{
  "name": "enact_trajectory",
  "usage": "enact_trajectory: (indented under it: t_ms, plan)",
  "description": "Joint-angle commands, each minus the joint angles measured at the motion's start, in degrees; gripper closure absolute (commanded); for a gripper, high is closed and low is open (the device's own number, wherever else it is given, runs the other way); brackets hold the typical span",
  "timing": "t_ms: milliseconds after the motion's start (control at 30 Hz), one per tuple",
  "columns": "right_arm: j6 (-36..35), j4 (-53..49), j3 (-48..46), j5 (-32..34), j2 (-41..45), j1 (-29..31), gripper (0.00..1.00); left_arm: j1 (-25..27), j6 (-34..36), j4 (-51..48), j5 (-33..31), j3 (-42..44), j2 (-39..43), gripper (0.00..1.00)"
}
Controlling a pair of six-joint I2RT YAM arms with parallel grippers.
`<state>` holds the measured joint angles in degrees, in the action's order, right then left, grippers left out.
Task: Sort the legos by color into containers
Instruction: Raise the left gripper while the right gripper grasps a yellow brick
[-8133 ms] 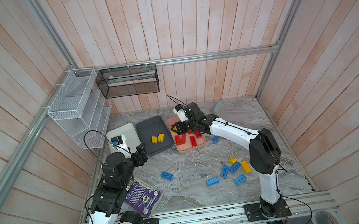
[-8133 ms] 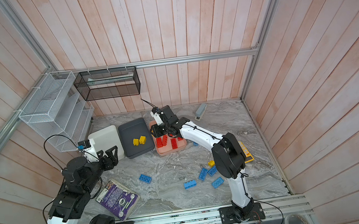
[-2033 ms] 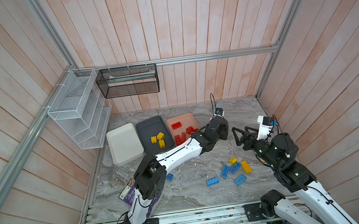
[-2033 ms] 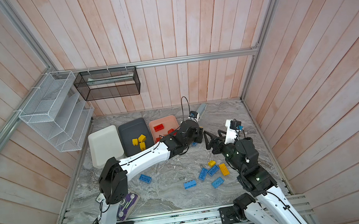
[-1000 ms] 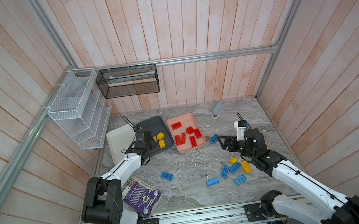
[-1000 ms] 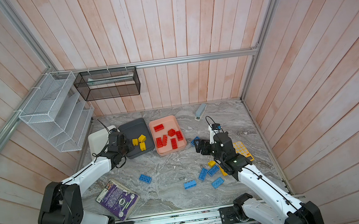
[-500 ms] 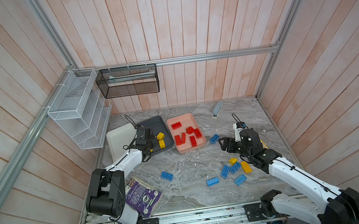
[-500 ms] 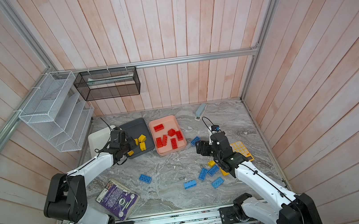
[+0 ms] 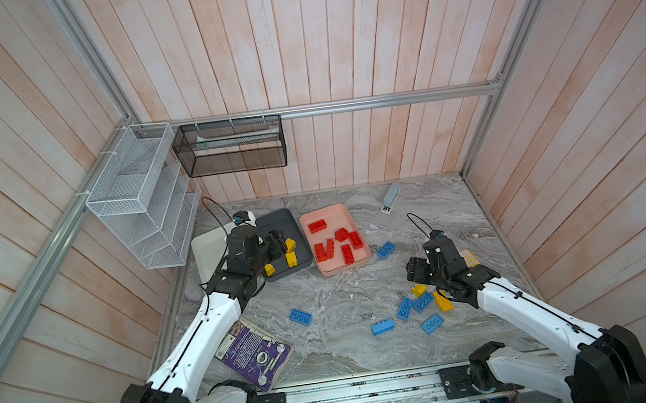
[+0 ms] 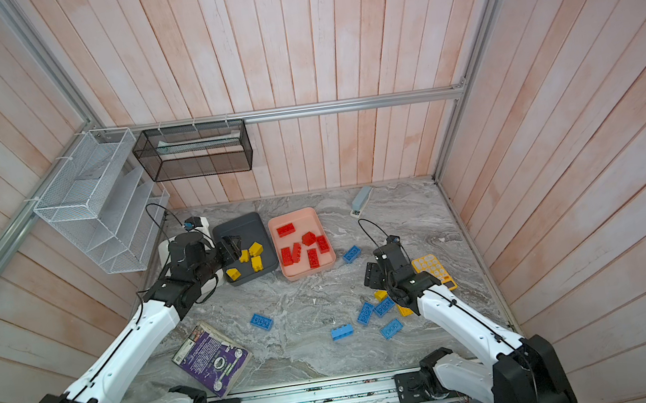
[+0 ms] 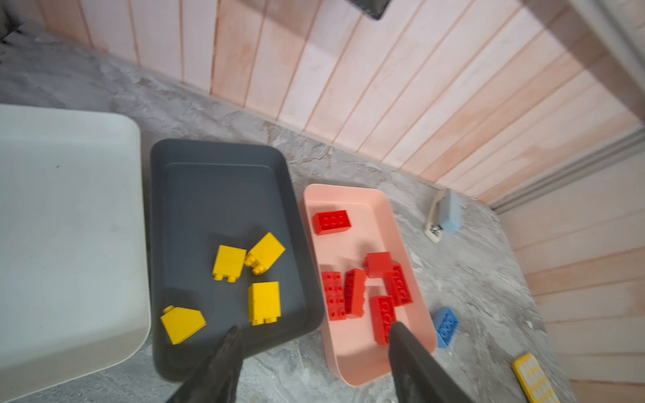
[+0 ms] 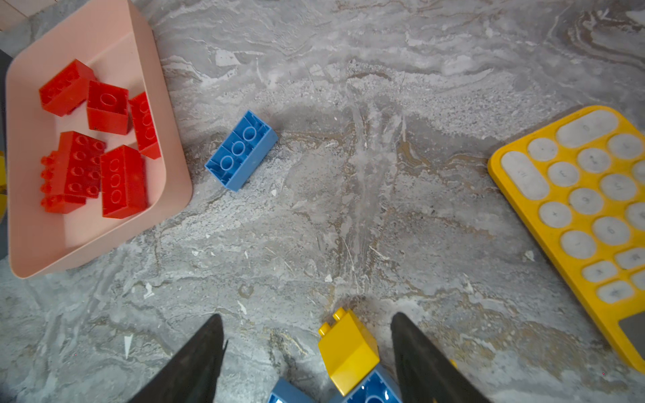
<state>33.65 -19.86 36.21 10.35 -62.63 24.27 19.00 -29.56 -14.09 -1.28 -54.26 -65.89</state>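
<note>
Right wrist view: the right gripper (image 12: pixel 305 316), jaws apart and empty, frames a yellow brick (image 12: pixel 349 349) at the lower centre of the frame.
The yellow brick leans on blue bricks (image 12: pixel 370 390), so the fingers would do best to drop square to its flat sides and close gently, then carry it to the dark grey tray (image 9: pixel 277 220), upper left of the table in a top view, where four yellow bricks (image 11: pixel 228 261) lie. The left gripper (image 11: pixel 314 328) hangs over that tray, jaws parted, holding nothing. The marbled grey tabletop (image 12: pixel 349 174) looks gritty, and pink plank walls (image 9: pixel 294 47) enclose it.
</note>
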Motion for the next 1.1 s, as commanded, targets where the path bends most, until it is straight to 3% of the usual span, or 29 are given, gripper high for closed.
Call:
enact_trajectory:
  t_ms: [0, 367, 1067]
  plan:
    - [0.5, -2.6, -1.6, 2.1, -1.1, 0.0, 0.21, 1.3, 1.8, -3.8, 1.7, 0.0, 5.4, 0.31]
    - [-1.0, 1.3, -2.7, -2.4, -11.3, 0.0, 0.18, 1.3, 5.2, -11.1, 2.9, 0.3, 16.3, 0.29]
    - [-3.1, 1.2, -0.5, -0.7, -19.0, 4.7, 0.37, 1.3, 7.1, -12.6, 1.5, 1.3, 19.1, 0.29]
